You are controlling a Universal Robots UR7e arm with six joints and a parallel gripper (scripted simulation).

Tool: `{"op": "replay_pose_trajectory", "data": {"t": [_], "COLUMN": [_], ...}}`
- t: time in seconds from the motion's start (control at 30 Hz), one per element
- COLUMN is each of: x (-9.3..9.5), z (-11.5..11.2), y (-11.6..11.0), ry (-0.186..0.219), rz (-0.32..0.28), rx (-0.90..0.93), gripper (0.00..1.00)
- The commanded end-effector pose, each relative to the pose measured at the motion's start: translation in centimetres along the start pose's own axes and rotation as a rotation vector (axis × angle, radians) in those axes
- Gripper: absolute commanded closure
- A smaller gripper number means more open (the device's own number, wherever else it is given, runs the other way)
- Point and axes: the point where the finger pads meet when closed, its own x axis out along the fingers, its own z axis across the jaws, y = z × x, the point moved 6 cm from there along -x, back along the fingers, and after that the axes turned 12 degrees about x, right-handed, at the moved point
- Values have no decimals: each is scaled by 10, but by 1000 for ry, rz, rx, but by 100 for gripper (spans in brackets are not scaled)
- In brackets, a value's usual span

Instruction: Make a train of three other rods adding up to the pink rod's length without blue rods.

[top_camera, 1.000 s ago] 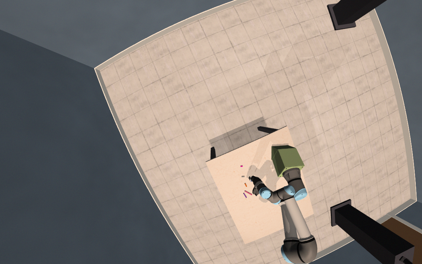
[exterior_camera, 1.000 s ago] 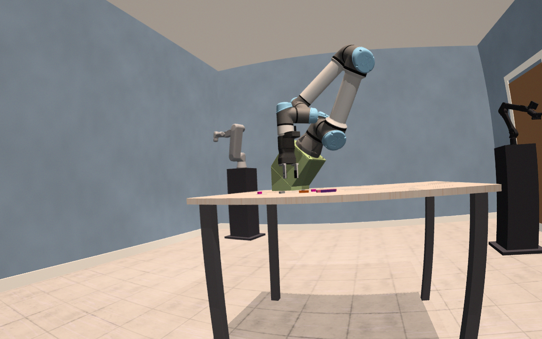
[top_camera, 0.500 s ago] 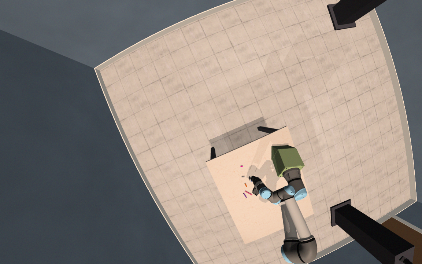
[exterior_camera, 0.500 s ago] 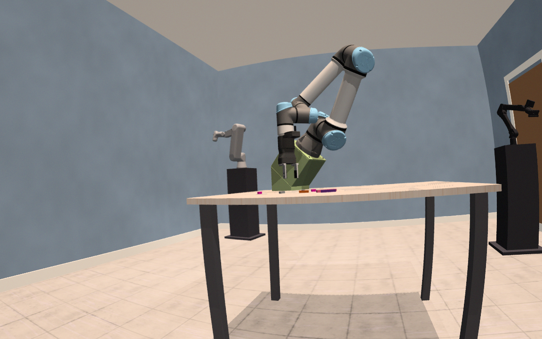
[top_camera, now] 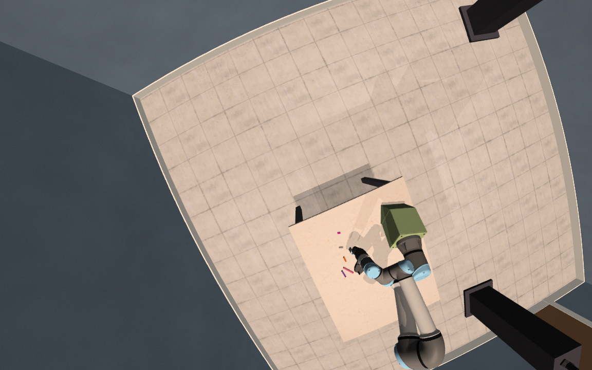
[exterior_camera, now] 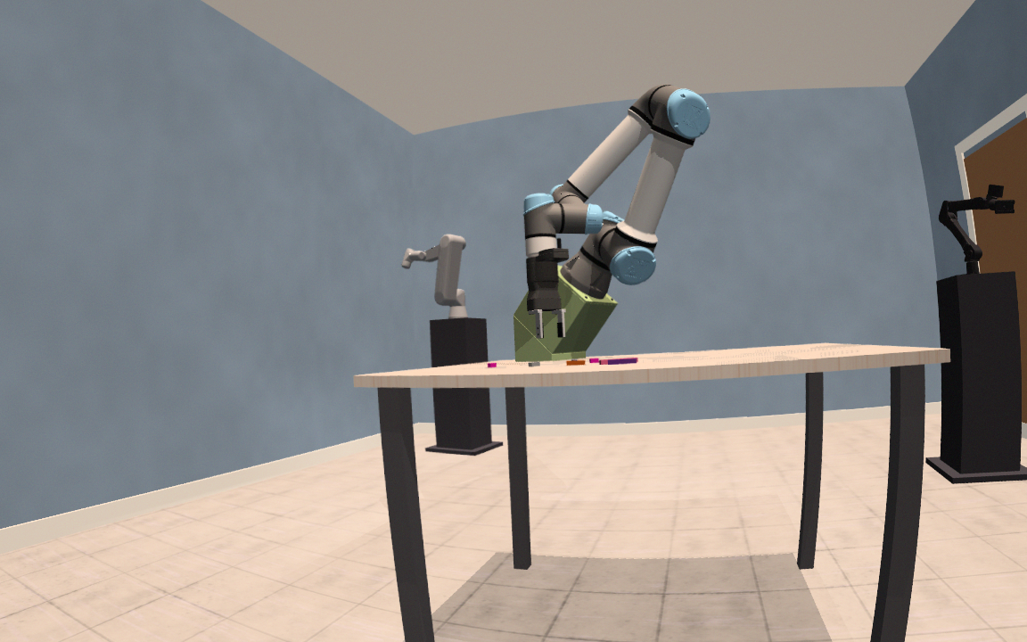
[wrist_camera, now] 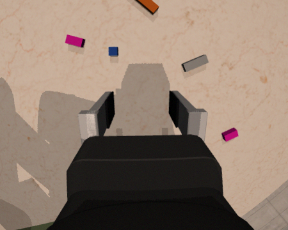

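black and silver, the jaws of the gripper (top_camera: 351, 249) (exterior_camera: 550, 335) (wrist_camera: 141, 108) stand wide apart with nothing between them, above the table (top_camera: 326, 294) (exterior_camera: 741, 363) (wrist_camera: 262, 96), pointing down.

in the wrist view a blue rod (wrist_camera: 113, 51) sits ahead of the left finger, the nearest odd piece out. just left of it lies one magenta rod (exterior_camera: 594, 359) (wrist_camera: 75, 41), its long axis dipping slightly rightward. a grey rod (top_camera: 340, 247) (exterior_camera: 534, 364) (wrist_camera: 195, 63) lies ahead and right, rising to the right; the other magenta rod (top_camera: 338, 233) (exterior_camera: 491, 365) (wrist_camera: 230, 134), right of the jaws, rises the same way. farther ahead, an orange rod (top_camera: 344, 259) (exterior_camera: 575, 362) (wrist_camera: 148, 6) slants down to the right, partly cropped.

beyond, seen from the top, the long pink rod (top_camera: 348, 270) slants down rightward, and a purple rod (top_camera: 344, 273) beside it slants more steeply; whether they touch i can't tell. no three rods form a line. the green mount (top_camera: 404, 223) (exterior_camera: 565, 327) stands behind the gripper.
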Motion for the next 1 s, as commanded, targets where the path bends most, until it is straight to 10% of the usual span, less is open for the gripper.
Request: {"op": "replay_pose_trajectory", "data": {"t": [0.0, 0.97], "x": [0, 0], "z": [0, 1], "y": [0, 4], "ry": [-1, -3], "rz": [0, -3], "rx": [0, -23], "gripper": [0, 0]}}
